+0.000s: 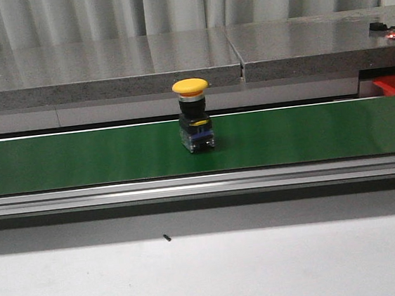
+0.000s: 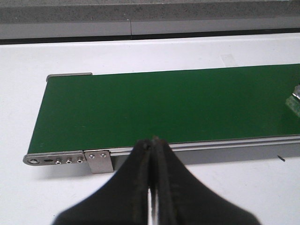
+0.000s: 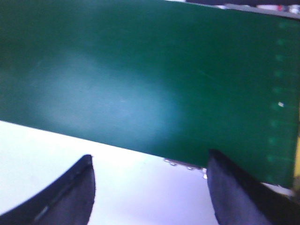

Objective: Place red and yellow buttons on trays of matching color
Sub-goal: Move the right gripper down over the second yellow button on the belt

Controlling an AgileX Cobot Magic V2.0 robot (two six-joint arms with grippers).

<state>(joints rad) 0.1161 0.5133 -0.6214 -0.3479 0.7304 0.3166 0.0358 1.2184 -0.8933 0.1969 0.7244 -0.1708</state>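
A yellow button [image 1: 190, 87] with a mushroom cap on a black and blue base stands upright in the middle of the green conveyor belt [image 1: 78, 159]. No red button shows in any view. Neither gripper appears in the front view. In the left wrist view my left gripper [image 2: 153, 140] is shut with nothing in it, hovering over the belt's near rail close to the belt's end [image 2: 56, 77]. My right gripper [image 3: 150, 159] is open and empty above the white table at the belt's edge [image 3: 140, 84]. A red piece [image 1: 394, 85], perhaps the red tray, shows at far right.
A grey stone ledge [image 1: 104, 66] runs behind the belt. A small black speck [image 1: 167, 237] lies on the white table in front. A glassy object [image 2: 295, 101] shows at the edge of the left wrist view. A yellow sliver [image 3: 297, 164] borders the right wrist view.
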